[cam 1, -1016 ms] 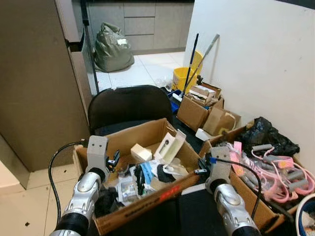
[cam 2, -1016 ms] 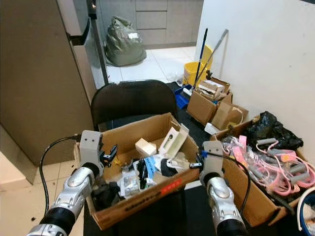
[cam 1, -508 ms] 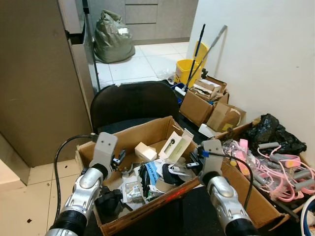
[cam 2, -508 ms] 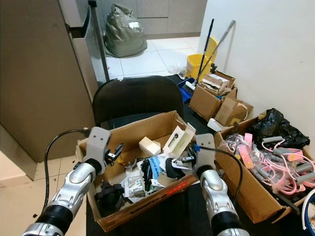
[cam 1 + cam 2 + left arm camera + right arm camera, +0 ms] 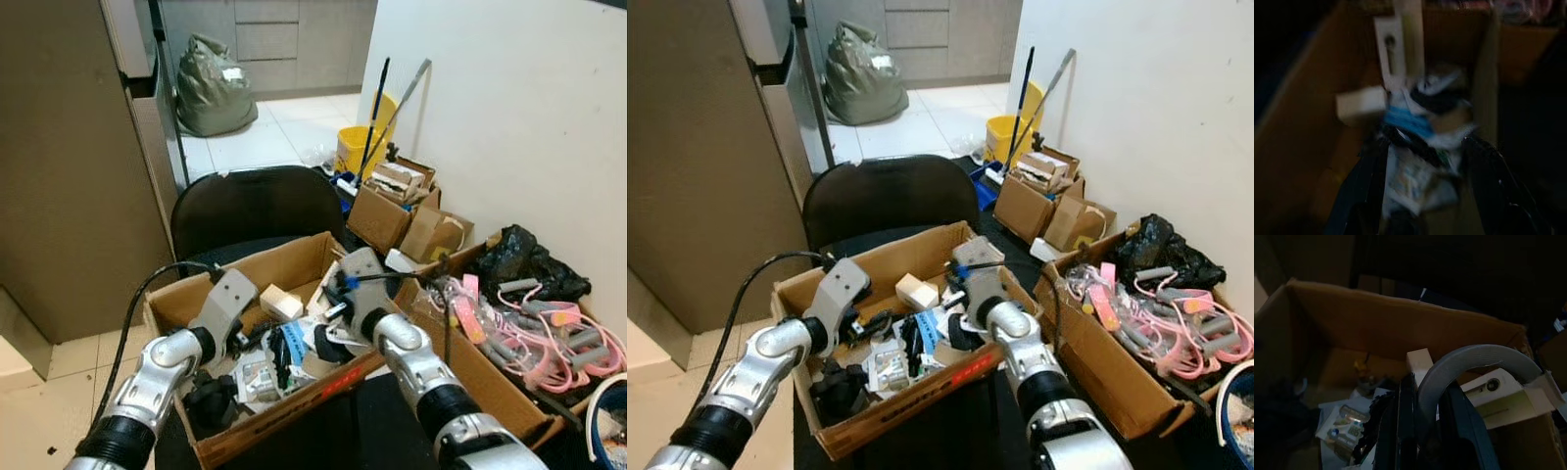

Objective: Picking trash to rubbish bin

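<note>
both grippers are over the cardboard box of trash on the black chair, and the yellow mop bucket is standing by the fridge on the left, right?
Not quite. Both the left gripper and right gripper are over the cardboard box on the black chair, but the yellow mop bucket stands against the white wall on the right, as the left eye view shows.

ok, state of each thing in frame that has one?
Cardboard box: open, full of trash.
Left gripper: open, over the box.
Right gripper: shut on grey curved band.
Green bag: tied shut.
Mop bucket: upright, mop handles in front.
</note>
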Controlling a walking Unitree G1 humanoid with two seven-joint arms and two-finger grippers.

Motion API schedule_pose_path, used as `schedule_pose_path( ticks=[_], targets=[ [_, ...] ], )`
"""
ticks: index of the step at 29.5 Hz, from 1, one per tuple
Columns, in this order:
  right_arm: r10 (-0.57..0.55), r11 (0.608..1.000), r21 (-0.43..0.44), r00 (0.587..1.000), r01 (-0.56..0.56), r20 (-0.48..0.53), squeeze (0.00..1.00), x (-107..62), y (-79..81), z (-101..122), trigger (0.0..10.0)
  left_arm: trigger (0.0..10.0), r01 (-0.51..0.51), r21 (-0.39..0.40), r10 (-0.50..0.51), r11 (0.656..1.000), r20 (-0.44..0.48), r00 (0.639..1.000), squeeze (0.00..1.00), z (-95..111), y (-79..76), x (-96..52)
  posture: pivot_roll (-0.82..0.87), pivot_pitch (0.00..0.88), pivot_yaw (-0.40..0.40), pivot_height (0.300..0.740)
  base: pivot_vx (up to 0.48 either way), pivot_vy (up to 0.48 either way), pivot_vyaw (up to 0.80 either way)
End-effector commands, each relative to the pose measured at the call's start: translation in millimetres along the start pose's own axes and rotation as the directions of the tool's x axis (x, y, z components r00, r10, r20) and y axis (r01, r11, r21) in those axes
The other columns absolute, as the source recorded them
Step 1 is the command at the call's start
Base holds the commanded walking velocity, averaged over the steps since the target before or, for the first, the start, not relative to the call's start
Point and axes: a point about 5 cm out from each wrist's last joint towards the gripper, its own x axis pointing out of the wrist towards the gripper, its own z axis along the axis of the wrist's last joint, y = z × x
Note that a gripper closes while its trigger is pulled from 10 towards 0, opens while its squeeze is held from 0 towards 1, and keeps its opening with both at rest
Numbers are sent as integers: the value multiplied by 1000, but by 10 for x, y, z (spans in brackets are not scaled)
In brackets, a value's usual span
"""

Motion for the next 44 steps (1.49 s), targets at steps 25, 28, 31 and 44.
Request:
schedule_pose_path(
  ticks=[25,28,31,44],
  targets=[
    [9,998,57,997,-13,78,0,77,53,115,10000,10000,73,-32,-74,997,-47,996,0,60,-118,-50,-31,41,-42,740,0,0,0],
    [-62,987,152,994,48,88,0,30,-62,83,10000,10000,27,-15,-28,1000,-52,998,0,65,-74,-45,-33,44,-43,740,0,0,0],
    [-177,967,206,979,153,105,0,-38,-224,77,10000,10000,-122,0,122,993,-13,992,0,128,54,-20,-34,47,-46,740,0,0,0],
    [-575,769,304,816,562,-55,0,-640,-692,-465,10000,10000,-501,-101,506,860,29,862,0,197,215,68,-53,57,-41,740,0,0,-155]
  ],
)
